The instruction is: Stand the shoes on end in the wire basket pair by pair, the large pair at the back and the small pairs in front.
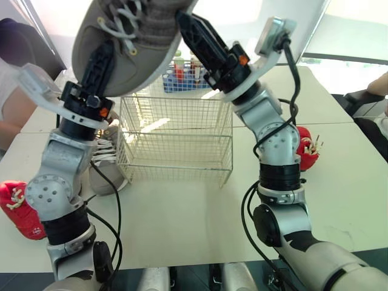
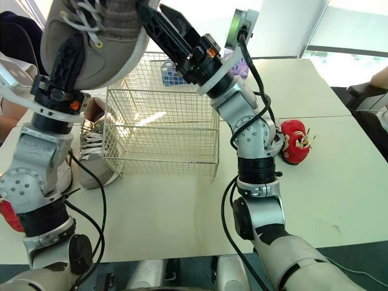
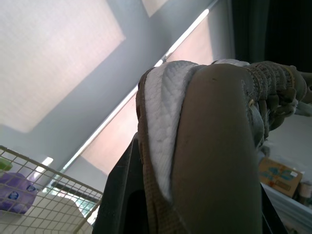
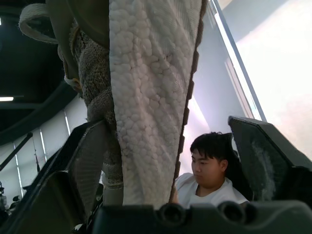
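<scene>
**Grey shoe (image 1: 130,36) hanging high over the wire basket (image 1: 176,151)**

Left gripper (image 1: 103,63) is clamping this large shoe. Right gripper (image 1: 193,33) is straddling its sole, fingers spread wide, gripping nothing. Pair 1 seems to be going in; next comes lowering it on end at the back.

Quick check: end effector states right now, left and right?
Left end effector: closed on the grey shoe, held up high.
Right end effector: open, fingers either side of the same shoe's sole, one finger well clear of it.

White wire basket (image 1: 176,151), grey shoe (image 1: 130,42) — red shoe (image 1: 307,150).
</scene>
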